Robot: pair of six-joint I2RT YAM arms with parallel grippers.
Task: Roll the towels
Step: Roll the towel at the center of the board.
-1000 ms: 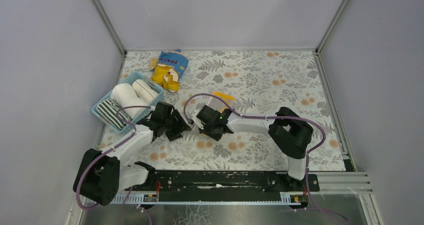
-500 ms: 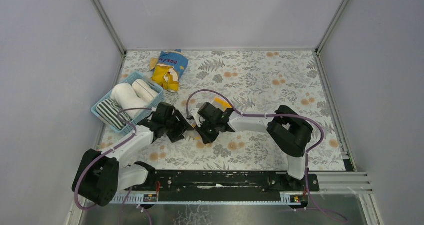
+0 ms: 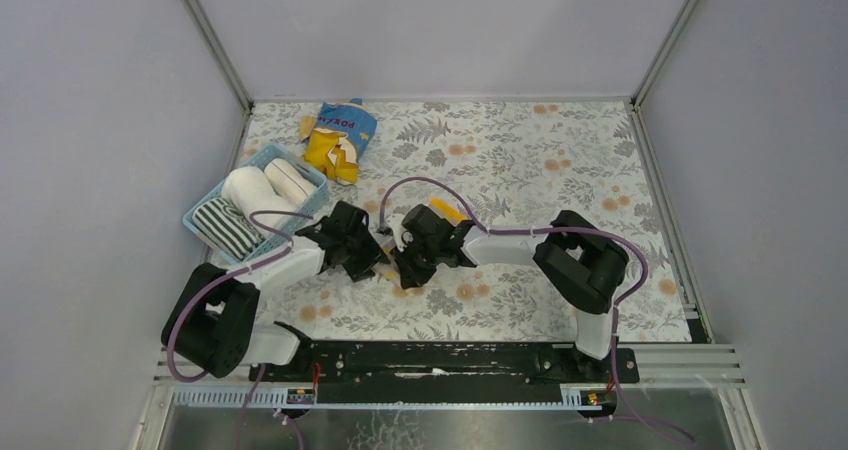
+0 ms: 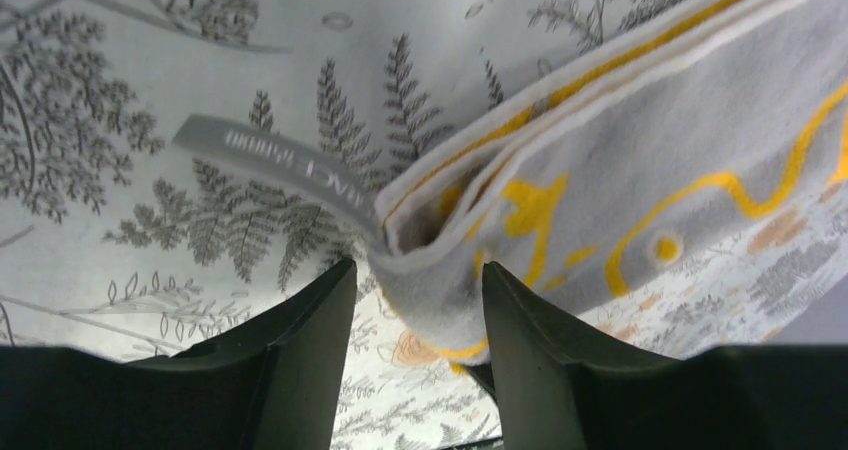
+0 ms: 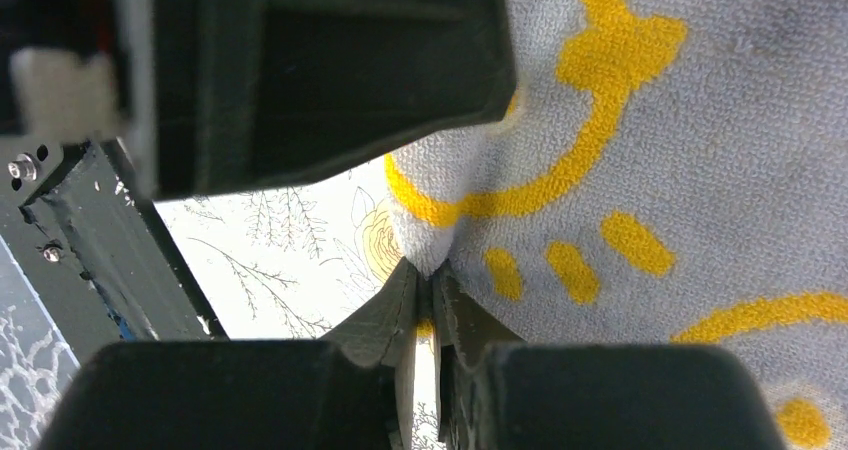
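The beige towel with yellow marks (image 3: 441, 209) lies mid-table, mostly hidden under both wrists. In the left wrist view its folded corner (image 4: 650, 170) hangs between my open left gripper (image 4: 418, 270), touching the right finger, with a grey label beside it. My right gripper (image 5: 425, 275) is shut on a pinched fold of the same towel (image 5: 700, 170). In the top view the left gripper (image 3: 366, 250) and the right gripper (image 3: 400, 262) almost meet. Two rolled cream-white towels (image 3: 250, 186) and a rolled striped towel (image 3: 226, 226) sit in the basket.
The light blue basket (image 3: 262, 157) stands at the left edge of the table. A blue-and-yellow snack bag (image 3: 338, 135) lies behind it at the back. The floral tablecloth (image 3: 560, 160) covers the table, with walls on three sides.
My left gripper has closed a little. The right gripper has shifted slightly left with the towel. The two now sit close together.
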